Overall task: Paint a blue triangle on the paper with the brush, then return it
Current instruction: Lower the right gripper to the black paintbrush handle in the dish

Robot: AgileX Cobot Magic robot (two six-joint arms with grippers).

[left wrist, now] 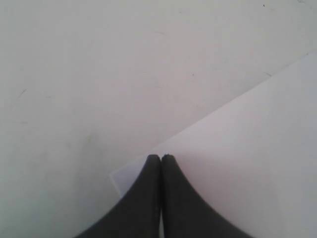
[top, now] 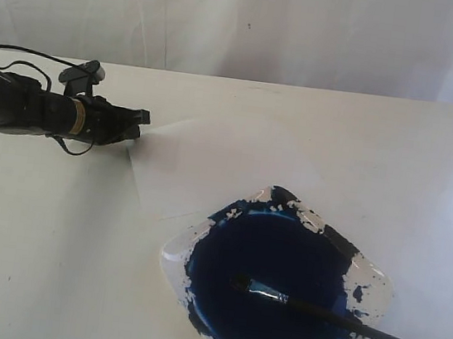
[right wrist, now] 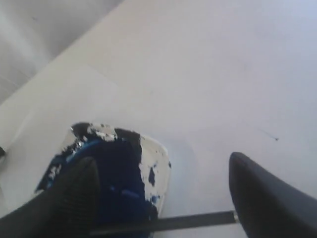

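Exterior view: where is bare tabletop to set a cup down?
Widest bare table fills the view's lower left, between the left gripper and the paint dish. Another patch sits upper right, beyond the paper. Crowded lower right: the brush lies across the dish, right gripper open above its handle.

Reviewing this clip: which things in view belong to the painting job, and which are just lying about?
Job:
paper, blank
brush, lying in the dish of blue paint
left hand, shut, at the paper's corner
right hand, open, above the brush handle

Just there:
table
white backdrop
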